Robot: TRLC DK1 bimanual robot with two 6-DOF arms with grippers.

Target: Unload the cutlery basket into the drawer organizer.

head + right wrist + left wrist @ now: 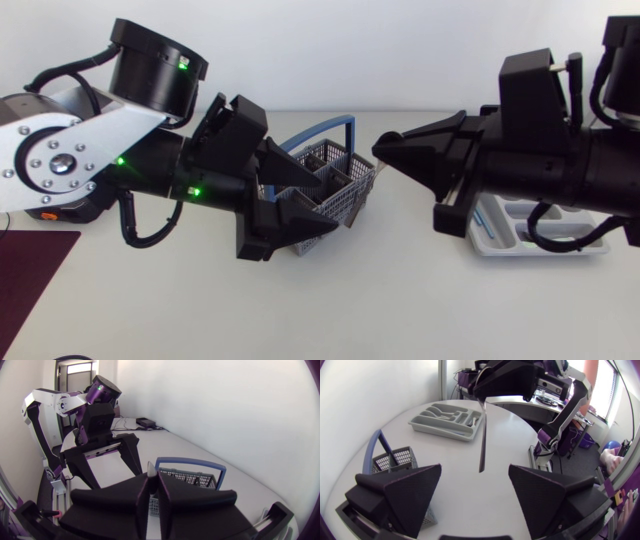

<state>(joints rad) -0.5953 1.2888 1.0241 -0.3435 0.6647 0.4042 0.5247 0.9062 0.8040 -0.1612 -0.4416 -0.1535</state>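
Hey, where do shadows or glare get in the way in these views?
Head view: even light, soft shadow by the basket, no glare on the table. Left wrist view: the utensil hanging from the right tool looks dark against the bright table. Right wrist view: its black fingers blend together; only the utensil's pale tip stands out.

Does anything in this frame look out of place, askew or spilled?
Nothing stands out. The right gripper holds one piece of cutlery hanging down above the table, between the basket and the drawer organizer. The left gripper is open by the basket. Nothing is spilled.
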